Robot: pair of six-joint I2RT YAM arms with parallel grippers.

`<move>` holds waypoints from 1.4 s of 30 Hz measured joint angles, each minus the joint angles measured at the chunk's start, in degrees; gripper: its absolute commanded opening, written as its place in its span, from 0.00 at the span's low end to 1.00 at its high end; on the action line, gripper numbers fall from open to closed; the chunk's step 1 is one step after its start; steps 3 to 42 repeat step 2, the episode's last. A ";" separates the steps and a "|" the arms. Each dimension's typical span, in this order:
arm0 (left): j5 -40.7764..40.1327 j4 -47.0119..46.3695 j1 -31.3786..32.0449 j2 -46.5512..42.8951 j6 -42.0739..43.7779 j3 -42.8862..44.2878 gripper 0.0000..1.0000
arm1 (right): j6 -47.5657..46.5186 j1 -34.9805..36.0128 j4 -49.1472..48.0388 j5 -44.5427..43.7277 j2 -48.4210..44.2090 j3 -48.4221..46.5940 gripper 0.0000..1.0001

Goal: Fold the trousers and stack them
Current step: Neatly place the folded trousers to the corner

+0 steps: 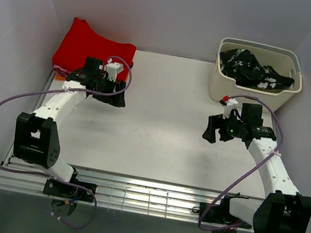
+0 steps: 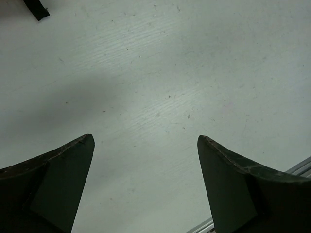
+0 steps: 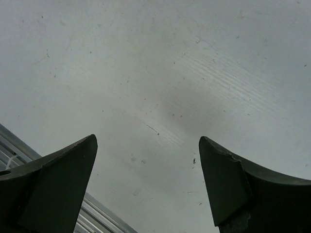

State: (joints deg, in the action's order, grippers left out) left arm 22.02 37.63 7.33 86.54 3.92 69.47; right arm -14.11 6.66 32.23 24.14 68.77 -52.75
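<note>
The trousers (image 1: 92, 50) lie as a folded red bundle on the far left corner of the table (image 1: 158, 135), close against the left wall. No white stripes can be made out from the top view.

The left gripper (image 1: 113, 96) hangs over the left part of the table, just to the near right of the trousers' near right corner. From above it looks close beside the red cloth, but whether it touches cannot be told. In the left wrist view the left gripper (image 2: 146, 138) stands wide apart with nothing between its dark fingers (image 2: 58, 184). Only bare white table (image 2: 170, 73) shows below it, and no red cloth is in that view. A short black strip (image 2: 36, 9) sits at the top left corner of that view; what it is cannot be told. A bit of the metal rail (image 2: 301, 167) at the table's near edge shows at lower right.

The right gripper (image 1: 212, 129) hangs over the right part of the table, well apart from the trousers. In its wrist view the right gripper (image 3: 148, 138) is also spread wide and holds nothing, above bare table.

A white basket (image 1: 226, 90) stands at the table's far right corner, with a black-and-white garment (image 1: 251, 70) inside.
</note>
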 measured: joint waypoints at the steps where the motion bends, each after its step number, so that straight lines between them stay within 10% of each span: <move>1: 0.00 -0.17 0.20 -0.11 -0.33 -0.87 0.98 | 0.13 0.00 0.04 0.28 -0.24 0.85 0.90; 42: -0.04 -0.46 0.24 -0.35 -0.55 -1.66 0.98 | 0.22 0.00 0.07 0.48 -0.44 1.53 0.90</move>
